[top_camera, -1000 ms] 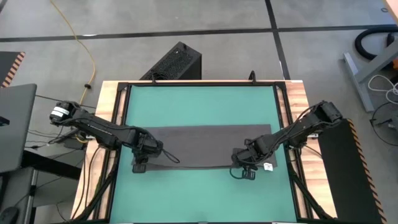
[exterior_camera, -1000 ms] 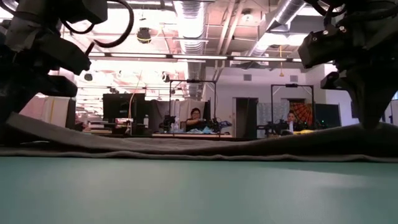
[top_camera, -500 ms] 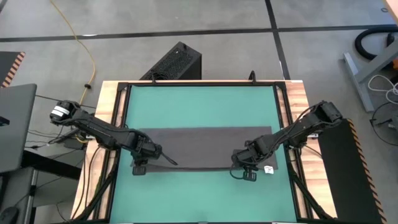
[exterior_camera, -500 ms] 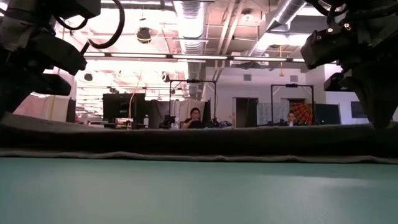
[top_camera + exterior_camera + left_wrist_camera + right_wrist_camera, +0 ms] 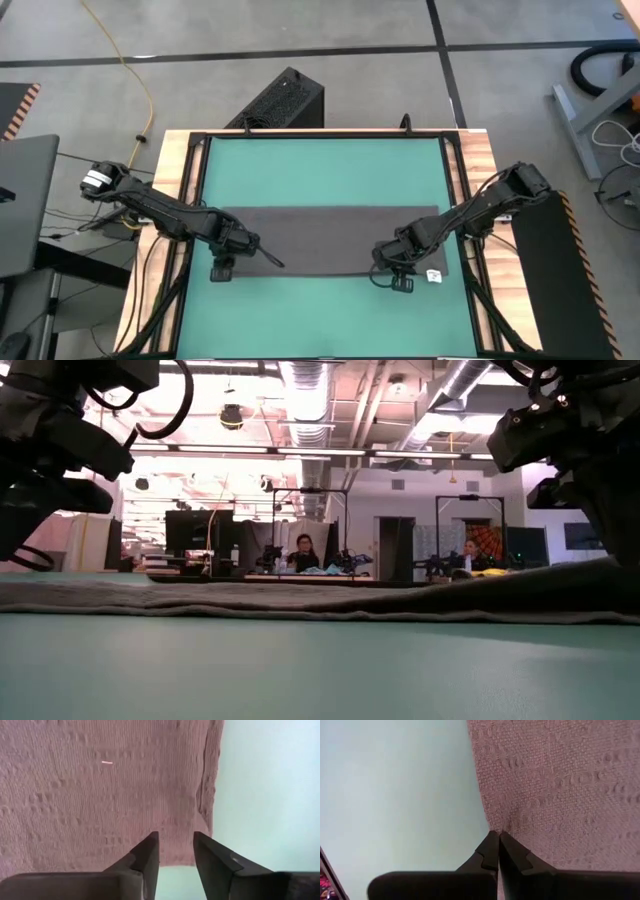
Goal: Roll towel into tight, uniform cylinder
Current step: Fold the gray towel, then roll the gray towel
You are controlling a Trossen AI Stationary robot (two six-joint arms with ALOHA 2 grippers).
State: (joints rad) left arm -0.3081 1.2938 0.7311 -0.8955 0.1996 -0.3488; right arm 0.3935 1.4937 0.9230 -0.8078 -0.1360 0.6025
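Observation:
The dark grey towel (image 5: pixel 330 238) lies spread as a wide strip across the green mat (image 5: pixel 320 170). Its white tag (image 5: pixel 432 275) is at the near right corner. My left gripper (image 5: pixel 224 264) points down over the towel's near left corner (image 5: pixel 200 795). Its fingers (image 5: pixel 175 842) are open with nothing between them, and the cloth below lies flat. My right gripper (image 5: pixel 396 274) is shut on the towel's near edge, toward the right end. In the low view the towel's left part (image 5: pixel 150 592) rests flat and its right part (image 5: pixel 590 578) is raised. My right gripper pinches the towel's near edge (image 5: pixel 492 827) between its two shut fingers, toward the right end. The fingers come from above, pointing steeply down. That part of the edge is lifted a little off the mat, and the rest of the towel lies on it.
A black frame and wooden table borders (image 5: pixel 180 200) surround the mat. A black box (image 5: pixel 280 100) stands on the floor beyond the far edge. Bare mat (image 5: pixel 320 310) stretches between the towel and the near edge.
My left gripper has opened and let go of the towel's near left corner. That end was held up off the mat and has dropped flat. My right gripper stays shut, and the right end of the near edge stays raised.

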